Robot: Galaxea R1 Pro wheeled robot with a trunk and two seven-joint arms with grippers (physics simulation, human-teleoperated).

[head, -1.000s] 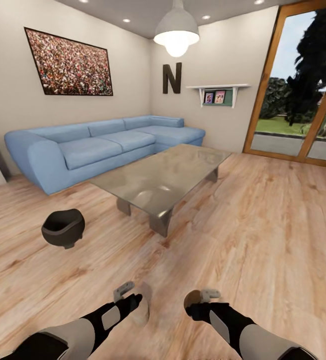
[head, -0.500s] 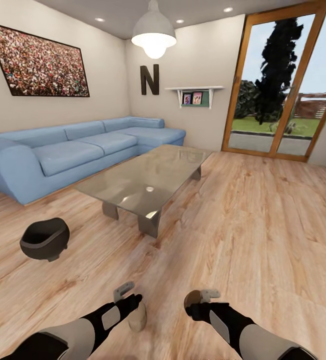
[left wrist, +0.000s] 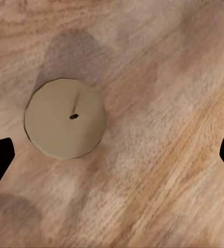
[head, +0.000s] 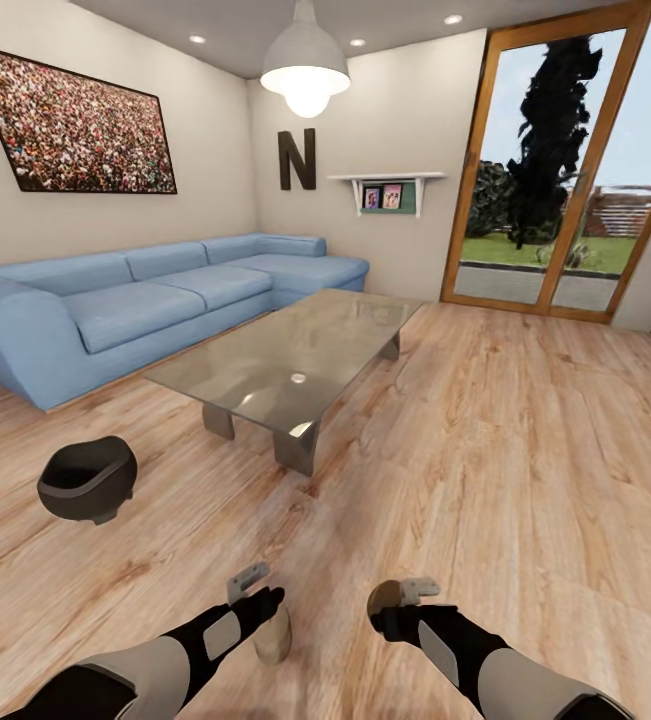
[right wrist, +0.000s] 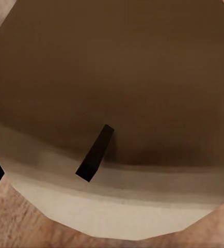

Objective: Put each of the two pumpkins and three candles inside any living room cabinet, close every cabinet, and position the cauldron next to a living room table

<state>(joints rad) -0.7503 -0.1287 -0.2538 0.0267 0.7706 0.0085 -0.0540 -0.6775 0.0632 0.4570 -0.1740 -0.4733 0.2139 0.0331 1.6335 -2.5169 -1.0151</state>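
While half-hidden behind the left end effector (head: 265, 600), a candle (head: 273, 635).

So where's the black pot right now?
In the head view, the cauldron sits on the wood floor at left, in front of the blue sofa and left of the glass coffee table.

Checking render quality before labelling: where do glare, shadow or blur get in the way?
Head view: lamp glare reflects on the table glass. Left wrist view: candle sharp, soft shadow beside it on the floor. Right wrist view: a candle very close, blurred and dim.
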